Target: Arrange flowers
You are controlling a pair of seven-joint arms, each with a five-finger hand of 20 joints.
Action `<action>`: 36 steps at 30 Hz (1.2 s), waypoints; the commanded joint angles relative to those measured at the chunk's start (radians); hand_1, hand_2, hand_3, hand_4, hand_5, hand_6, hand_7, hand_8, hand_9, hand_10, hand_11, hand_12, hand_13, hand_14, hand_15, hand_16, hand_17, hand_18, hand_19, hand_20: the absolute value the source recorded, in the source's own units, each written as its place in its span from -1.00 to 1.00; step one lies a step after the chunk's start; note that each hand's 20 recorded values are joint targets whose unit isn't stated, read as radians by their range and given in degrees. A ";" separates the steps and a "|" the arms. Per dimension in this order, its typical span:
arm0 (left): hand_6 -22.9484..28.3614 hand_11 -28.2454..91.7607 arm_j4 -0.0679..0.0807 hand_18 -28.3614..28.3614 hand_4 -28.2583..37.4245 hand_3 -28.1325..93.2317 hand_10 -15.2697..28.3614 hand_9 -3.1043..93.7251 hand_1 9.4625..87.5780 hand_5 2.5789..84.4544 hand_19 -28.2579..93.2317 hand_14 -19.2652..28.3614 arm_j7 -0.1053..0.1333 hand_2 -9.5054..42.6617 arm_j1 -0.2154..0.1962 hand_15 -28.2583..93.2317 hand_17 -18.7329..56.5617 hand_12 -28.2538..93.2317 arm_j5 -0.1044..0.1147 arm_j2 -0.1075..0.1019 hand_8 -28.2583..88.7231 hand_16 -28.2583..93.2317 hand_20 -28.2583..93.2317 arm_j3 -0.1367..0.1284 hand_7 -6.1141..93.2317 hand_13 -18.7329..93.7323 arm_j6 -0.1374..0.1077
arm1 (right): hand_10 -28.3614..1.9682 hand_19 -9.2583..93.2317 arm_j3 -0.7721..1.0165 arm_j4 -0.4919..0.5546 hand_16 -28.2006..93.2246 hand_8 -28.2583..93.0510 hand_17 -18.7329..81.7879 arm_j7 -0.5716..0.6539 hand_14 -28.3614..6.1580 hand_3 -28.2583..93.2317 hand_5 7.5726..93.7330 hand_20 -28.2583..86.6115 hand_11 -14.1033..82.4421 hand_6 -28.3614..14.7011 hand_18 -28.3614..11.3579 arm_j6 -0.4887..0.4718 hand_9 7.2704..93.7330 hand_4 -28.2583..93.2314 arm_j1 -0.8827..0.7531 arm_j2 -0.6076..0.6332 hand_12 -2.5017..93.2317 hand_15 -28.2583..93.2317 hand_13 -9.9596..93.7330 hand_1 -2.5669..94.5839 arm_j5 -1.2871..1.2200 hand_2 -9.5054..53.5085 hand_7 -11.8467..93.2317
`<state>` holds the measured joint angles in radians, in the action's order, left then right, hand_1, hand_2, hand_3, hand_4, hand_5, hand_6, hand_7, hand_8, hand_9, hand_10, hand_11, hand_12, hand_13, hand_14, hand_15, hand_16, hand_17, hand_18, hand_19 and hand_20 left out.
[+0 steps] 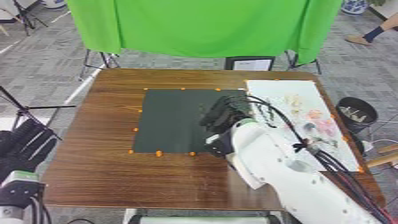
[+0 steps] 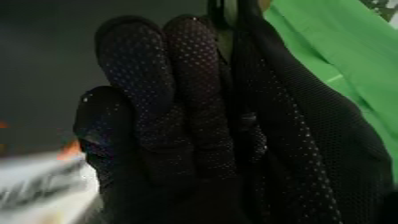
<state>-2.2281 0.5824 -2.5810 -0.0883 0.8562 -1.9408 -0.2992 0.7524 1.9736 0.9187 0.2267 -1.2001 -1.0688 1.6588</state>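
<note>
Green cloth [image 1: 209, 27] hangs beyond the table [image 1: 89, 175]; pale flowers [image 1: 322, 123] lie on the white sheet [image 1: 282, 86], to the right hand's [image 1: 227, 111] right; its fingers are nearly straight, thumb close alongside, any hold impossible to tell; the left hand [image 1: 21, 146], loosely open, is well apart; the arm's slack cables [image 1: 330, 162] could drag blooms askew if it swings.
</note>
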 commanded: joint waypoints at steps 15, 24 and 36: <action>0.30 -0.15 -0.007 0.56 -0.92 0.70 0.45 -0.01 -0.48 0.23 0.18 0.53 -0.015 0.02 0.076 0.16 -0.61 -0.35 0.004 -0.077 -0.65 -0.69 -0.38 0.060 -0.58 -0.09 -0.085 | 0.41 0.99 -0.235 -0.279 0.32 -0.49 0.37 0.100 0.23 0.96 0.49 -0.01 -0.17 0.22 -0.91 -0.014 1.00 -0.41 0.056 -0.369 -0.05 0.06 0.90 -0.16 0.296 -1.00 0.52; 0.30 -0.15 -0.004 0.56 -0.92 0.71 0.45 -0.01 -0.48 0.23 0.18 0.53 0.009 0.02 0.089 0.16 -0.61 -0.35 0.014 -0.093 -0.65 -0.69 -0.38 0.086 -0.57 -0.10 -0.086 | 0.41 1.00 -0.211 -0.379 0.30 -0.50 0.36 0.104 0.22 0.95 0.47 -0.03 -0.18 0.25 -0.91 0.011 1.00 -0.45 0.082 -0.437 -0.04 0.08 0.89 -0.16 0.325 -1.00 0.53; 0.29 -0.15 -0.002 0.57 -0.92 0.71 0.45 -0.01 -0.48 0.22 0.18 0.53 0.015 0.02 0.099 0.17 -0.62 -0.35 0.015 -0.099 -0.65 -0.69 -0.38 0.102 -0.56 -0.10 -0.088 | 0.38 1.00 -0.190 -0.428 0.26 -0.49 0.38 0.172 0.20 0.93 0.44 -0.03 -0.21 0.27 -0.93 -0.101 1.00 -0.49 0.069 -0.471 -0.02 0.11 0.88 -0.15 0.330 -1.00 0.52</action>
<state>-2.2280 0.5924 -2.4809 -0.0751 0.7678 -1.8383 -0.3754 0.5699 1.5497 1.0526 0.1381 -1.1233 -1.5272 1.9754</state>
